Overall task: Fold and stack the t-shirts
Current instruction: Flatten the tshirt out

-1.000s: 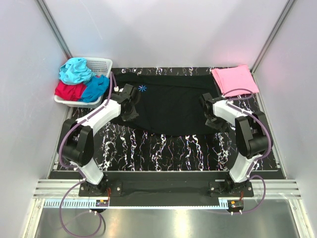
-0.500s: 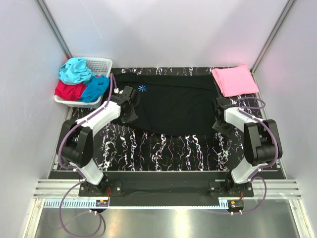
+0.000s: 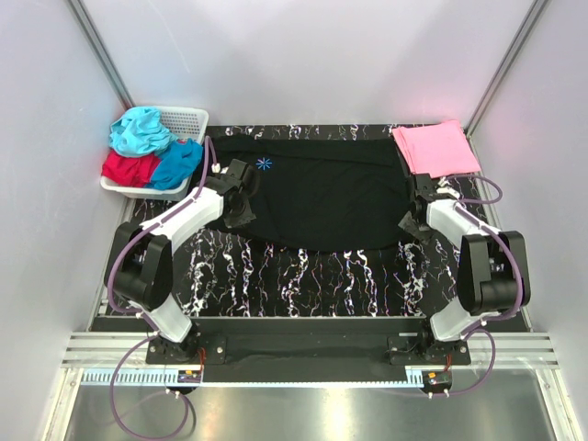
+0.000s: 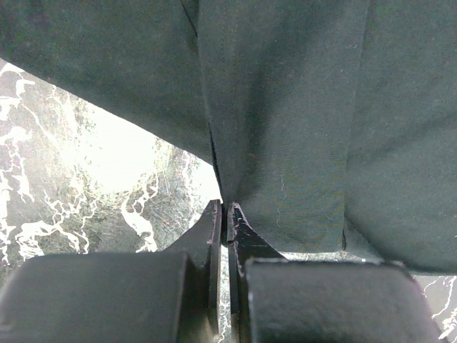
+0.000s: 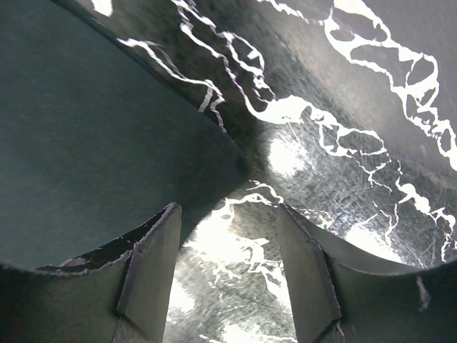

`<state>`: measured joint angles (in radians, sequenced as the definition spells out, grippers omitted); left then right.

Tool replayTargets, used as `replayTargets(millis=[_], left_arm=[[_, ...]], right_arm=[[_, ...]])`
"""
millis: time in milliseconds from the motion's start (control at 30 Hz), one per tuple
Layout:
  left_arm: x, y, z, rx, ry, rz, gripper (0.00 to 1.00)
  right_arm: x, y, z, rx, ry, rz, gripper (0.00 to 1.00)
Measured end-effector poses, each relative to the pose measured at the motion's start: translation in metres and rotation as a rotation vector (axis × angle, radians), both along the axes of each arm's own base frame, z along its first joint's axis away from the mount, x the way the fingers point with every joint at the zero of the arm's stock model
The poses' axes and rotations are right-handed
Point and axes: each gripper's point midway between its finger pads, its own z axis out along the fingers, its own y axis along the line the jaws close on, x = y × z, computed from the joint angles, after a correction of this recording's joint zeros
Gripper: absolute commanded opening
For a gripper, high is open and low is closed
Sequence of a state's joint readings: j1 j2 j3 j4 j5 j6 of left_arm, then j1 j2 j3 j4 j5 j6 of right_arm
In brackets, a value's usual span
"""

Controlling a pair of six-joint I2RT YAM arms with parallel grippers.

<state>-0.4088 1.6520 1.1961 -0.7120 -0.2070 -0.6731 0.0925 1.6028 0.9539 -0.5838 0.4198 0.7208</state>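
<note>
Although the large black t-shirt (image 3: 322,197) is lying spread flat across the middle of the marbled tabletop (image 3: 303,276), only one arm is gripping it. The left gripper (image 4: 226,209), at the shirt's left edge, is pinching a ridge of cloth, its fingers (image 4: 213,239) pressed together on the fabric. The right gripper (image 5: 228,209) is hovering at the shirt's right edge, its fingers (image 5: 153,264) apart over bare tabletop, gripping nothing. A folded pink t-shirt (image 3: 435,147) is resting at upper right. A teal t-shirt (image 3: 140,130), a red t-shirt (image 3: 129,168) and a blue t-shirt (image 3: 176,163) are heaped in a white basket (image 3: 188,118) at upper left. The black cloth is looking thin, light and limp, likely sagging wherever unsupported, so pinching both side edges at matching height seems the soundest hold.
</note>
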Motion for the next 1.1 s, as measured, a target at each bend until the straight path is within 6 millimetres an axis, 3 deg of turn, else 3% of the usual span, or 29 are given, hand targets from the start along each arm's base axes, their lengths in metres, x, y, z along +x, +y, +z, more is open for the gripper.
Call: replayTargets(millis=[167, 300, 633, 900, 1100], left_arm=[[0.0, 0.0, 0.0, 0.0, 0.001, 0.0, 0.0], [0.0, 0.0, 0.0, 0.0, 0.001, 0.0, 0.0], [0.002, -0.001, 0.001, 0.0, -0.001, 0.0, 0.0], [0.003, 0.0, 0.002, 0.002, -0.005, -0.001, 0.0], [0.003, 0.0, 0.002, 0.003, -0.004, -0.001, 0.0]], right_arm=[[0.009, 0.002, 0.016, 0.01, -0.068, 0.011, 0.63], [0.009, 0.003, 0.017, 0.017, -0.071, 0.014, 0.64], [0.006, 0.006, -0.006, 0.054, -0.014, -0.012, 0.63], [0.003, -0.008, -0.01, 0.06, -0.013, -0.086, 0.62], [0.006, -0.008, -0.021, 0.086, -0.007, -0.094, 0.61]])
